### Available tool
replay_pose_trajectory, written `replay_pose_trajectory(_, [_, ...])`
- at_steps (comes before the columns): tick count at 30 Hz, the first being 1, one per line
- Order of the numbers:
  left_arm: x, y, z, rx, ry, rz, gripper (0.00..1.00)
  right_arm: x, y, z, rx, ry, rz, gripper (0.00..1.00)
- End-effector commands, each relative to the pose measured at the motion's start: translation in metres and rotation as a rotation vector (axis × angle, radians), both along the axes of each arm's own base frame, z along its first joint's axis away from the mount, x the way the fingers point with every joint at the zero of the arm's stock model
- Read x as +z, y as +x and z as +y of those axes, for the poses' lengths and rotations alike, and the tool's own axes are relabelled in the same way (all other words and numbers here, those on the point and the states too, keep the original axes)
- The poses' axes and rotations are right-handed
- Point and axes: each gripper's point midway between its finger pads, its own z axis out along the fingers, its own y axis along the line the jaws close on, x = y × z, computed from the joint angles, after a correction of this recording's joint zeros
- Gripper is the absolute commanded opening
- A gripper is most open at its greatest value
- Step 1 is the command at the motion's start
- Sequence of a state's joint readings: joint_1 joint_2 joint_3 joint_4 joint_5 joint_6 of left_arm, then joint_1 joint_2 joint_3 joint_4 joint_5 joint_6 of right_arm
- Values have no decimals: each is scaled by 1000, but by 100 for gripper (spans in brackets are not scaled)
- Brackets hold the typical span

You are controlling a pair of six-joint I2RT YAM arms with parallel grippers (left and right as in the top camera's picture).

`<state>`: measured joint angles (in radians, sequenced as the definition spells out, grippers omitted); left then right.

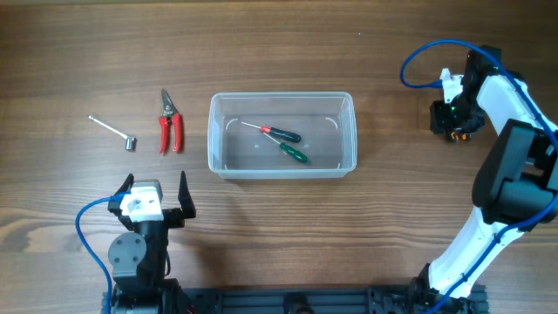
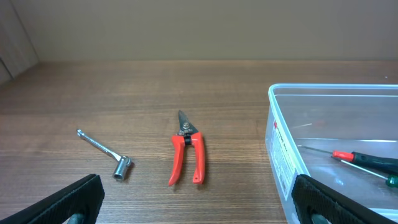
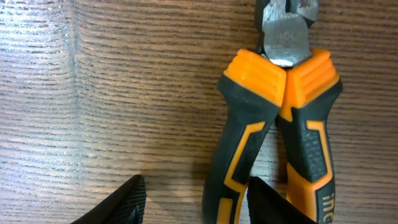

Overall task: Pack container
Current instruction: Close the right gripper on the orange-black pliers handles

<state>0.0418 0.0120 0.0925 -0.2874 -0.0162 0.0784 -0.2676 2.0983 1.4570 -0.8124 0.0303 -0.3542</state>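
Orange-and-black pliers (image 3: 249,106) fill the right wrist view, with the right gripper (image 3: 196,200) half spread over their handles and clamping nothing. Mid-frame overhead, the container (image 1: 214,131) holds a red-and-black screwdriver (image 1: 281,133) and a green screwdriver (image 1: 294,154). Left of it lie red shears (image 1: 166,114), and the left gripper (image 1: 154,194) gapes empty at lower left.

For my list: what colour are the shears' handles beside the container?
Red; the shears show best in the left wrist view.
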Motion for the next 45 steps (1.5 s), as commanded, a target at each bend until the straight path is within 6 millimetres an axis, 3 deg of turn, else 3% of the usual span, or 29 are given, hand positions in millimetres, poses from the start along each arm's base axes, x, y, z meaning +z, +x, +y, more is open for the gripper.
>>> replay_pose_trajectory(1, [1, 0, -1, -10, 20, -7, 100, -20, -6, -4, -1, 8, 42, 53])
replay_pose_trajectory(7, [1, 0, -1, -10, 20, -7, 100, -27, -10, -10, -30, 18, 58, 52])
replay_pose_trajectory(12, [1, 0, -1, -10, 20, -7, 100, -27, -11, -12, -49, 16, 59, 46])
replay_pose_trajectory(23, [1, 0, -1, -10, 20, -7, 100, -27, -12, -12, -48, 16, 62, 26])
replay_pose_trajectory(29, [1, 0, -1, -10, 20, -7, 100, -27, -13, -11, -49, 17, 67, 4])
replay_pose_trajectory(33, [1, 0, -1, -10, 20, -7, 100, -26, -13, -11, -52, 19, 70, 4])
replay_pose_trajectory(39, [1, 0, -1, -10, 20, -7, 100, -8, -1, -14, -75, 18, 42, 4])
replay_pose_trajectory(45, [1, 0, -1, -10, 20, -7, 100, 37, 25, -15, -70, 31, -56, 4])
